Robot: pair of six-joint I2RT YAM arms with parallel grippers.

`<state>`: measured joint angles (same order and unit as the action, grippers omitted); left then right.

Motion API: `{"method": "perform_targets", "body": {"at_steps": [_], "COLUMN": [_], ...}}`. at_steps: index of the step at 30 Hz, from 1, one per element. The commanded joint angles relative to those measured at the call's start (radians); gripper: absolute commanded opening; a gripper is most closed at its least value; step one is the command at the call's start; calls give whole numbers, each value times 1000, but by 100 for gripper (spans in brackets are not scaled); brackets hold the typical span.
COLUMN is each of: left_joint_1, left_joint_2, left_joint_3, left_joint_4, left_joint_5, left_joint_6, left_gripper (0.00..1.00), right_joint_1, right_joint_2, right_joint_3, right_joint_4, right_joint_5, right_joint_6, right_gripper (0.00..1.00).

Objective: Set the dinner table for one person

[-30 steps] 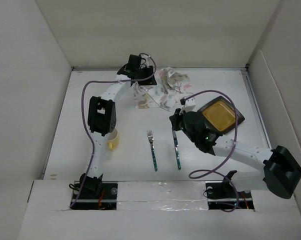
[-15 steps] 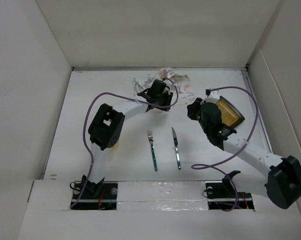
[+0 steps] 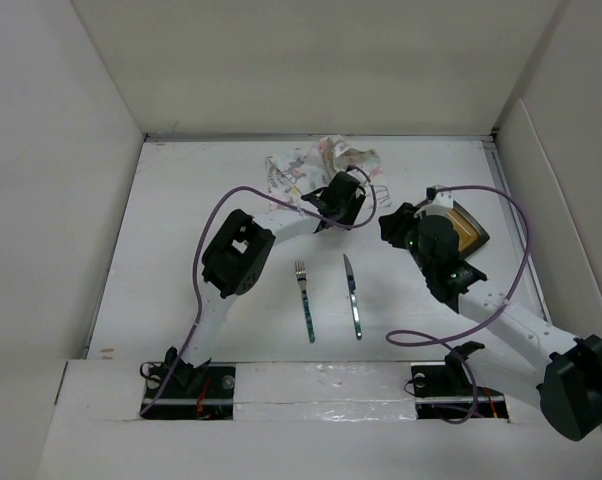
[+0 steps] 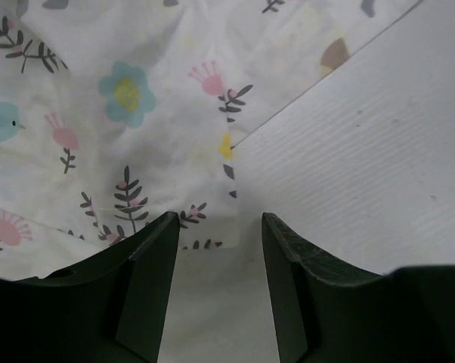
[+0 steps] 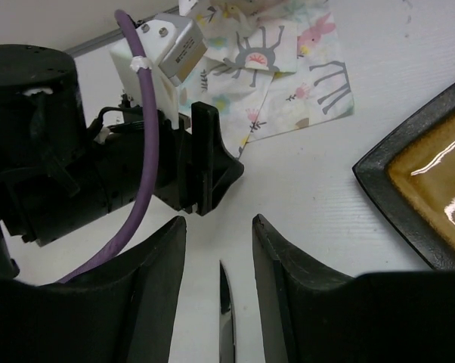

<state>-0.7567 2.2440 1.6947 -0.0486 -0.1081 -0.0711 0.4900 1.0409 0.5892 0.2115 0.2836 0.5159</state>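
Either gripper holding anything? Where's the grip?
Nothing held: left gripper is open at the printed cloth corner, right gripper is open above the knife tip.

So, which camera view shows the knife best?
Top external: the whole knife lies on the dinner table, right of the fork. Right wrist shows only its blade tip. Left wrist shows none of it.

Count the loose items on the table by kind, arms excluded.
fork: 1
knife: 1
plate: 1
mat: 1
mug: 1
Total: 5
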Motion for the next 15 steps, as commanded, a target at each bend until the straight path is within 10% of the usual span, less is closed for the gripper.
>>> {"method": "perform_targets", "body": {"at_steps": [1,9,15], "left_joint_1": [7,7,7], "left_joint_2": [35,46,31], "left_joint_3": [68,49,37], "left_joint_4": [-46,-68,-79], "left_joint_5": [-61,-21,-33], "left_joint_6": [24,39,36], "left_gripper": [45,35,0], "right_joint_1": [-13,-33,-53], "right_joint_2": [-18,-41,-51], "right_joint_3": [-8,-25,-32], "right_joint_4": [58,57,61], "right_joint_5": [-17,-20,-23], "right_joint_6": [-4,6,7], "right_gripper": [46,46,46]}}
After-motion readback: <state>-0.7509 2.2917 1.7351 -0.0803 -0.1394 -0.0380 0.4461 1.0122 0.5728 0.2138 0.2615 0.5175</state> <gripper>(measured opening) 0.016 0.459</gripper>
